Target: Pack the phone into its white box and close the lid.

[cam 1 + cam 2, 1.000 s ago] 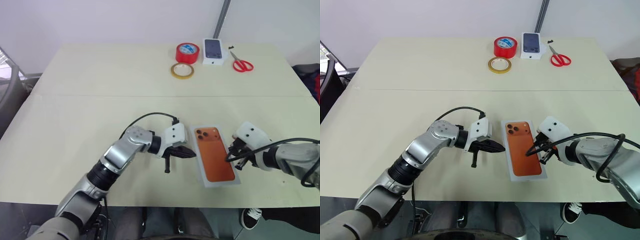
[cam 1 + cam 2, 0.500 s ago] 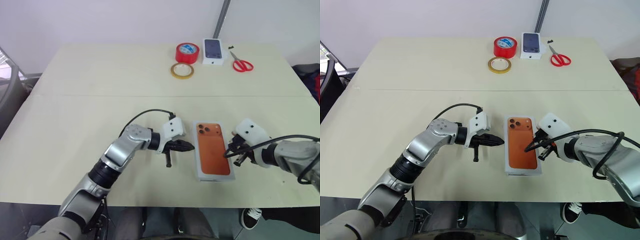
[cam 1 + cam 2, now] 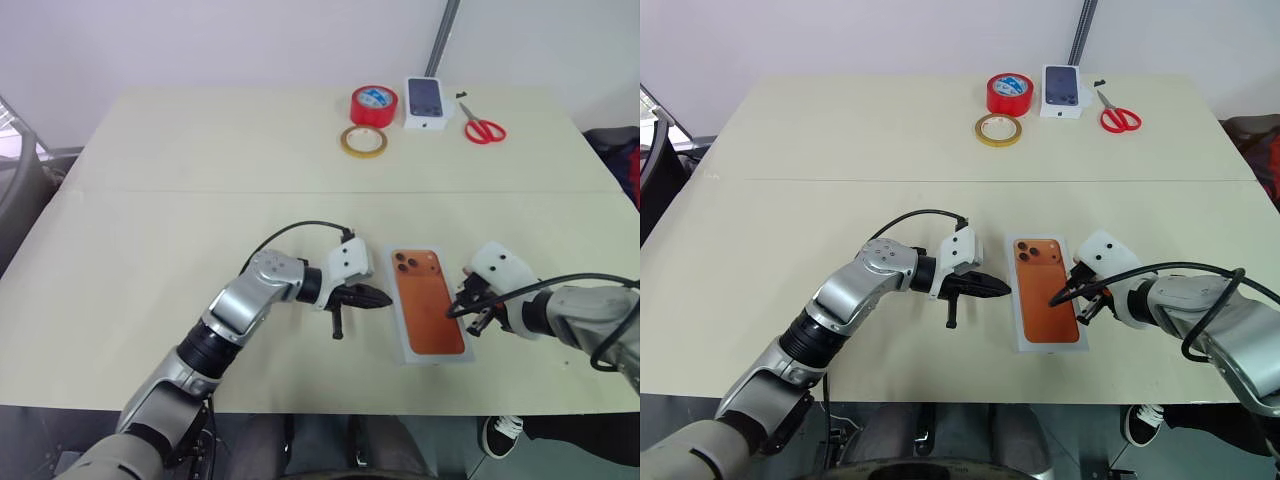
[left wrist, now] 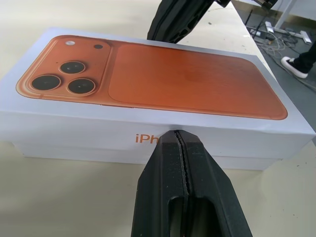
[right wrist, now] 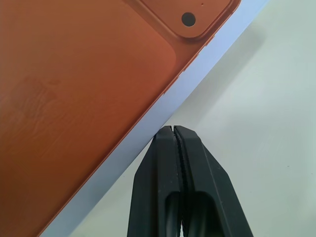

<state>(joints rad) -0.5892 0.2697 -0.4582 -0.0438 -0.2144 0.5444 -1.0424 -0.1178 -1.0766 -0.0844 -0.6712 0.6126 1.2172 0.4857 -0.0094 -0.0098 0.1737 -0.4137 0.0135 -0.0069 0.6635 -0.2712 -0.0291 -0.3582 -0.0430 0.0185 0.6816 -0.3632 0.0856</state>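
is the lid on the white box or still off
On. The lid, printed with an orange phone, sits over the white box, whose lower edge shows beneath it in the left wrist view.

The right gripper's (image 5: 174, 129) two black fingers are pressed together, with only a thin seam between them. Their tip meets the white edge of the shallow white cardboard lid (image 5: 163, 101), seemingly touching it, though contact is hard to confirm. The lid's top is printed with a copper-orange phone back, spreading toward ten o'clock. Toward three o'clock lies the pale cream tabletop (image 5: 261, 118).
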